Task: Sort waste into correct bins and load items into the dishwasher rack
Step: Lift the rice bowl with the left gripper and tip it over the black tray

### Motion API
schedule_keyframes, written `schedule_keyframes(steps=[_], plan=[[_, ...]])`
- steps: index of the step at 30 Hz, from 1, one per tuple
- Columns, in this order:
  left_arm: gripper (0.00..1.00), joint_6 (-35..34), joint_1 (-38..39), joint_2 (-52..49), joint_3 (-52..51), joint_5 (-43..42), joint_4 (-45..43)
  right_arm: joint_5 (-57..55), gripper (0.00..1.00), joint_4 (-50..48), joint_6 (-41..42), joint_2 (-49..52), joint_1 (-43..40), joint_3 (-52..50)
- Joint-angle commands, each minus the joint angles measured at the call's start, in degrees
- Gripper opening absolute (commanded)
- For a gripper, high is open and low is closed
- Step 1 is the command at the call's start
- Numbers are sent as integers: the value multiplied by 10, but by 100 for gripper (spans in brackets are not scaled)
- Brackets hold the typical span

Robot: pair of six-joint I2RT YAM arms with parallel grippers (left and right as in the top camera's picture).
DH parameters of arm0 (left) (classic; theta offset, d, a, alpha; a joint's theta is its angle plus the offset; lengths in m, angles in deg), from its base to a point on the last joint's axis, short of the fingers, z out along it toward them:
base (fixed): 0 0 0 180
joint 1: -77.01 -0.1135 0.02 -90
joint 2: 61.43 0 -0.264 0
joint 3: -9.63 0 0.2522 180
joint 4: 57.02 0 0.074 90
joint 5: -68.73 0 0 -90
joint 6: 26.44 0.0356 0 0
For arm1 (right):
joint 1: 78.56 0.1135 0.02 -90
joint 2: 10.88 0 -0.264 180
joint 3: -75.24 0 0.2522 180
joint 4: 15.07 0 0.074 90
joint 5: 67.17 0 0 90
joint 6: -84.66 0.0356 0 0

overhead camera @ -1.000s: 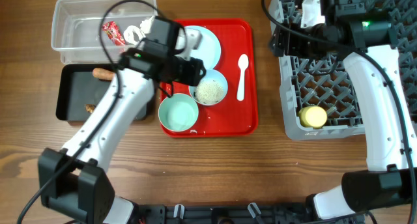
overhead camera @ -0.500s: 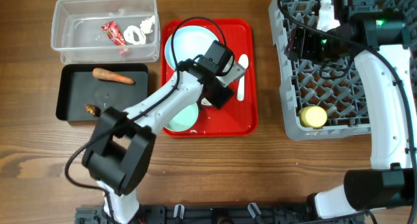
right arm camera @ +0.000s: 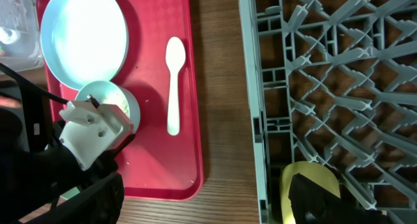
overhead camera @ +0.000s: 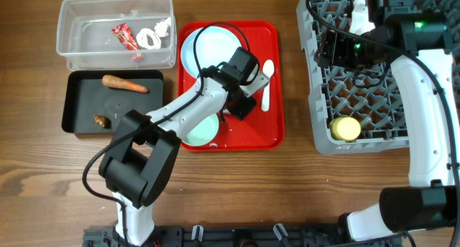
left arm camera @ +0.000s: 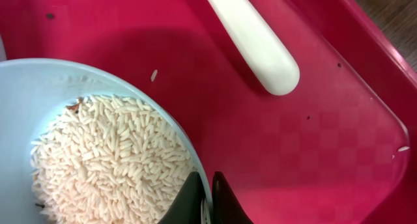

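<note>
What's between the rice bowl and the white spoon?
Red tray with one loose rice grain beside the bowl; the left wrist view shows it.

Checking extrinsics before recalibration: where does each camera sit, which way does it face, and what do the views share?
Overhead: fixed above the table, looking straight down; left arm, right arm, red tray, dishwasher rack.
Left wrist: low over the tray, looking down at the light blue bowl of rice; own fingertips pinch its rim.
Right wrist: high over the rack's left edge, looking down on tray and rack; own fingers spread at the bottom.
Shared: white spoon in all three.
</note>
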Motion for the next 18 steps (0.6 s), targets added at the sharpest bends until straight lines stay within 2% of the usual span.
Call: schedule_keyframes(steps=[1,8,13,17,18], plan=[[4,-41,3,43,2,-14,0,-8,83,4,-18,-3,1,4],[4,-153,-13,169,3,-14,7,-8,84,9,-18,-3,1,4],[4,-268,-131,235,3,-27,79,-8,84,10,-32,-3,1,4],[4,-270,-253,235,2,-115,137,-8,85,10,-31,-3,1,4],[4,-248,-300,234,1,-159,157,-8,85,10,-31,-3,1,4]])
